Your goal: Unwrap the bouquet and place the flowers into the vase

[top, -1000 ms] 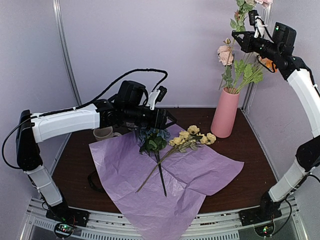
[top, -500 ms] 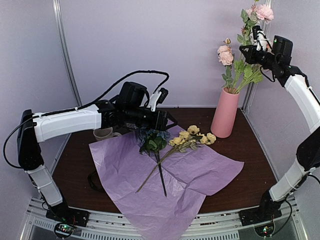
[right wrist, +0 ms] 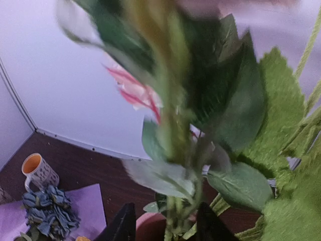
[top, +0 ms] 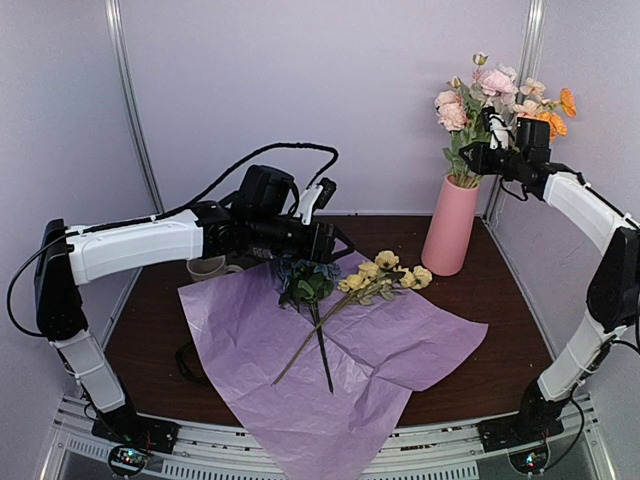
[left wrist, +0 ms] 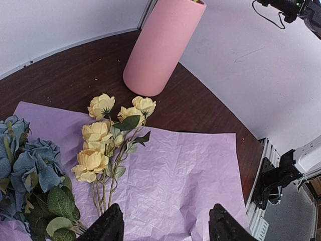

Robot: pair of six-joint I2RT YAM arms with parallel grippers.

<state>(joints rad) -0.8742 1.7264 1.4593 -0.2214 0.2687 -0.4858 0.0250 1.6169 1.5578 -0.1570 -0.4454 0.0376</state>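
Note:
The bouquet lies unwrapped: the lilac tissue paper [top: 330, 350] [left wrist: 185, 170] is spread flat on the table. Blue flowers [top: 305, 280] [left wrist: 30, 160] and yellow flowers [top: 385, 272] [left wrist: 108, 133] lie on it. Pink, peach and orange flowers [top: 500, 85] stand in the pink vase [top: 450, 228] [left wrist: 163, 45]. My right gripper [top: 478, 155] [right wrist: 165, 226] hovers just above the vase rim [right wrist: 150, 228], jaws apart around blurred green stems [right wrist: 173, 211]. My left gripper [top: 335, 243] [left wrist: 165, 228] hangs open over the paper beside the yellow flowers, nothing between its fingers.
A patterned mug [top: 207, 267] [right wrist: 40, 170] stands at the back left, behind my left arm. A dark ribbon loop [top: 188, 362] lies by the paper's left edge. Walls close in behind the vase and to its right.
My right arm came down from high up, lowering the pink-flowered stems into the vase, and its jaws have parted. The left arm has not moved.

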